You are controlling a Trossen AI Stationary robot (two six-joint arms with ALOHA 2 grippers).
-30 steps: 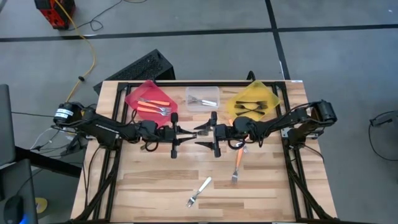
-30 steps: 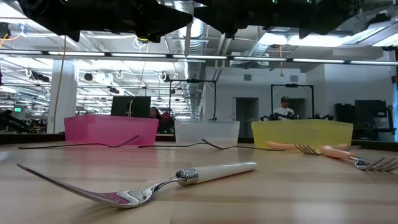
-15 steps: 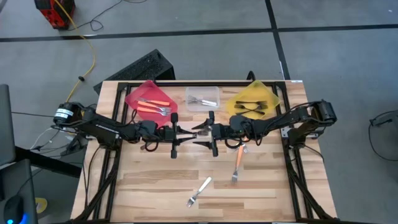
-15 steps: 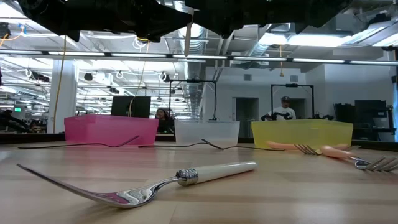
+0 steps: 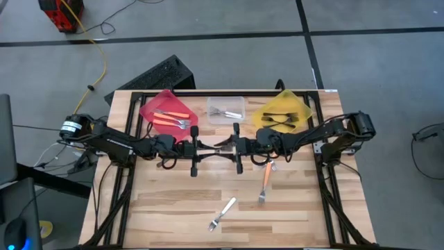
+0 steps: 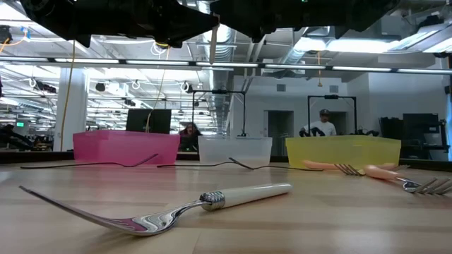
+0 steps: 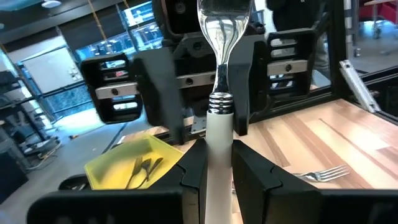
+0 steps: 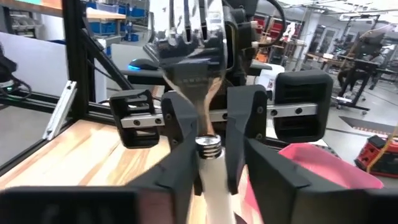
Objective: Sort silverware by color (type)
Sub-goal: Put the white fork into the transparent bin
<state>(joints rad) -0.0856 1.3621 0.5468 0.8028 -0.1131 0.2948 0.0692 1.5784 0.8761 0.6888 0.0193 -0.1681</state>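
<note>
Over table centre, L gripper (image 5: pixel 208 147) and R gripper (image 5: pixel 226 146) met tip to tip, L clamped and R closing on 1 white-handled fork (image 7: pixel 219 118) raised off the wood. L fingers (image 7: pixel 193 168) pinching handle; R fingers (image 8: pixel 181 134) closing at neck by the metal collar. Behind: red bin (image 5: pixel 149 110) w/ orange forks (image 5: pixel 171 118), clear bin (image 5: pixel 240 102) w/ silver forks (image 5: pixel 225 112), yellow bin (image 5: pixel 305 110) w/ black forks (image 5: pixel 280 118). Loose on table (image 5: pixel 173 201): white fork (image 5: pixel 223 214) near front, orange-handled fork (image 5: pixel 264 182) just R of centre.
</note>
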